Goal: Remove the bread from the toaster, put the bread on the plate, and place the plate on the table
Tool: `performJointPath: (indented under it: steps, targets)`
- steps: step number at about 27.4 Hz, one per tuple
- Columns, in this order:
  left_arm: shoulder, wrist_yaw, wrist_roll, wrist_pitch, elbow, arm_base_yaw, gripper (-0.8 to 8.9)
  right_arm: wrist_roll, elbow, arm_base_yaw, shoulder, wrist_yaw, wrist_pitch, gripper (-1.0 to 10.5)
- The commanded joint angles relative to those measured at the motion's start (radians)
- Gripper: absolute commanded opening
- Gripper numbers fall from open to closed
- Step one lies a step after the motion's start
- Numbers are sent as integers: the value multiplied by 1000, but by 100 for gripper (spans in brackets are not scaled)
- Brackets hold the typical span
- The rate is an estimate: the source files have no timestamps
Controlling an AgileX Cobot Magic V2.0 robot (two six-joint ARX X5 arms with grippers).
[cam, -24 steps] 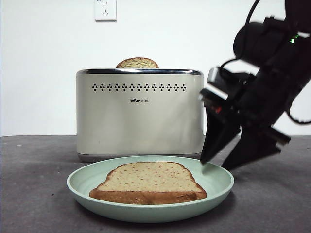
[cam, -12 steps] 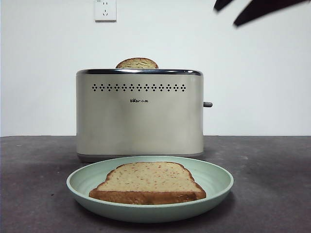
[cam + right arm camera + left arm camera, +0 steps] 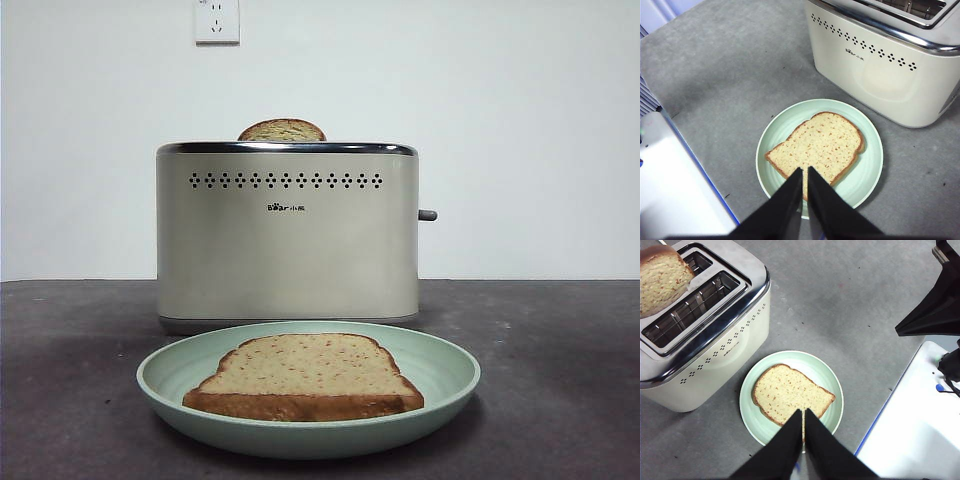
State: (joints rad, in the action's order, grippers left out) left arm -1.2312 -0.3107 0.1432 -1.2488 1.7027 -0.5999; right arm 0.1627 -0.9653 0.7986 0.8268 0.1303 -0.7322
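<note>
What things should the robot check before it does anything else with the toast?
1. The bread lies flat on the plate: ok.
2. Plate rests on the table, in front of the toaster: ok.
3. Left gripper empty, jaws shut: ok.
4. Right gripper empty, jaws shut: ok.
5. Second slice sits in the toaster's slot: ok.
6. Toaster switched off: cannot tell.

— Do we find any writing here?
— Only a small dark logo point(image 3: 287, 208) on the toaster point(image 3: 287, 240), under the vent holes; we read "Bear", then characters too small to decipher.
</note>
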Motion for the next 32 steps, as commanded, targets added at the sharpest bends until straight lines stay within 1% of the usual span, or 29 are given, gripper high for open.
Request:
performJointPath:
  steps: [1,20,22,25,28,32]
  targets:
    - [-4,4,-2,8,26,-8,4,8,-18,11,8,0,6,3]
    - [-5,4,-2,16,26,-8,4,8,-18,10,0,-1,6,3]
    - [-5,4,-8,33,26,-7,4,8,-18,10,-1,-1,6,3]
    - [11,4,13,62,25,19,4,8,-18,10,-1,-1,6,3]
    - [61,4,28,172,-6,85,4,8,-18,10,0,-1,6,3]
    - [176,3,20,417,-129,197,4,8,-18,10,-1,-1,6,3]
